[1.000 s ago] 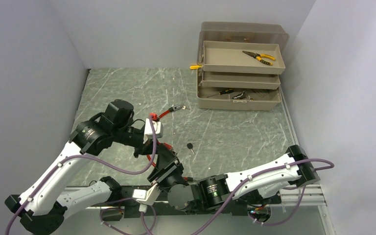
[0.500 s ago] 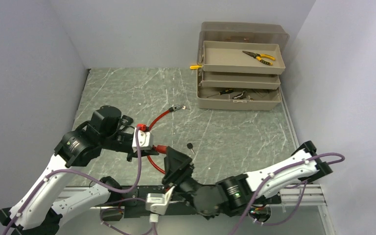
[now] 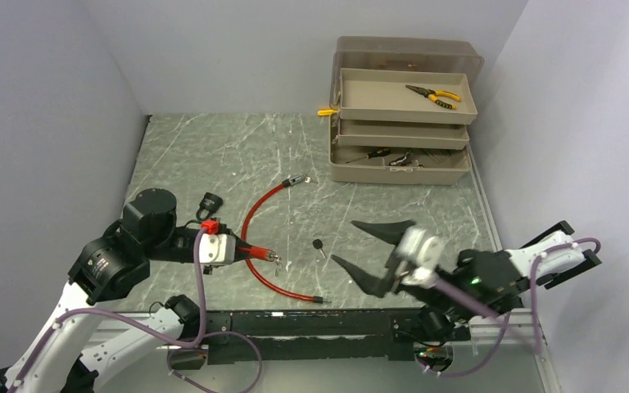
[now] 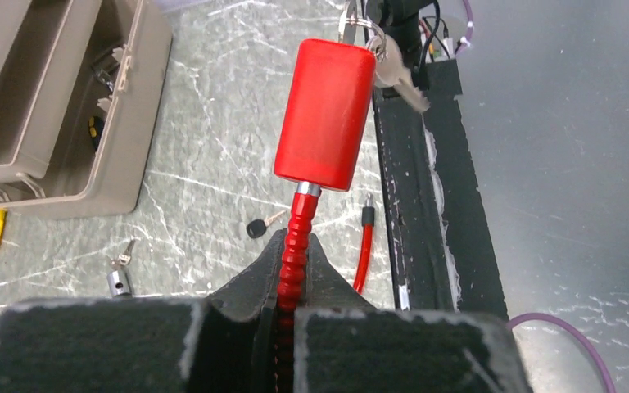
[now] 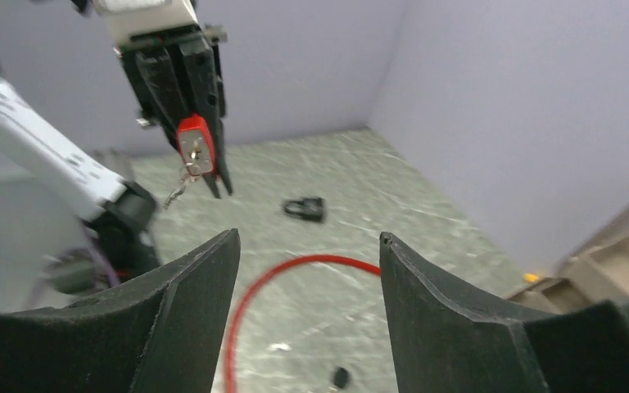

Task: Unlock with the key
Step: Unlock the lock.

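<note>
The left tool (image 4: 293, 246) is closed tight on the padlock's red shackle (image 3: 250, 217), just behind the lock's body, a red block at the shackle's end. Gripping the shackle leaves the lock's whole body free. It is held above the tabletop (image 3: 213, 147), at its near edge.

In the right wrist view, the lock's end face is turned toward the right arm, probably so that this arm can reach the keyhole. A key (image 4: 393, 70) sits at that end face. It seems to be in the keyhole, with a ring and a second key hanging from it, but I cannot tell how deep it goes.

The right tool (image 3: 342, 241) is wide open and holds nothing. It is well apart from the lock, on the right side of the tabletop, with its fingers pointing toward the lock.

A separate red cable lock lies in an open curve on the tabletop, and a black key (image 3: 318, 244) lies loose between the two tools.

I cannot see if the lock is already turned open. If it is not, the right tool must come in, pinch the key head, and turn it while the left tool keeps the shackle firm.
</note>
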Motion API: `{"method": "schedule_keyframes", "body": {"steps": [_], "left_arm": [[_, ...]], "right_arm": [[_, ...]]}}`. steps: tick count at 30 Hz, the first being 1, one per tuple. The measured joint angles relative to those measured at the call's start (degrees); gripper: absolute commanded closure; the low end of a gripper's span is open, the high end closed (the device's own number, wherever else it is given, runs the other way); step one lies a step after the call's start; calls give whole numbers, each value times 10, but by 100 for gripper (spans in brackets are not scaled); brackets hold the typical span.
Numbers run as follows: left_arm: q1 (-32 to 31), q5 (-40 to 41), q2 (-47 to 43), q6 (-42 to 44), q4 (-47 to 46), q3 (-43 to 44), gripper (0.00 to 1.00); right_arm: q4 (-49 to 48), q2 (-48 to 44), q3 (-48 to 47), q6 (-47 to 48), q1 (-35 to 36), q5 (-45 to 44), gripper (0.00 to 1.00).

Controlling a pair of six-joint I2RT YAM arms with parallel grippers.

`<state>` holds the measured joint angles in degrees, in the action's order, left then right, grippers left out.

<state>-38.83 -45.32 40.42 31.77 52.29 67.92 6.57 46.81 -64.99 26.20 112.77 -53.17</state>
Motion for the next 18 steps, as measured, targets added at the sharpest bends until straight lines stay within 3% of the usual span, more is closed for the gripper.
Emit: {"method": "schedule_keyframes", "body": {"steps": [3,6,12,18], "left_arm": [[0,-7,2,-14,-22,3,100],[0,-11,7,-37,-50,7,100],[0,-14,8,-66,-85,9,100],[0,-14,6,-70,-87,9,100]], "right_arm": [[-27,-76,43,-54,0,49,35],[-64,-94,46,-82,0,79,35],[-66,14,-8,-94,-18,96,38],[-4,84,-38,-152,-152,200,40]]}}
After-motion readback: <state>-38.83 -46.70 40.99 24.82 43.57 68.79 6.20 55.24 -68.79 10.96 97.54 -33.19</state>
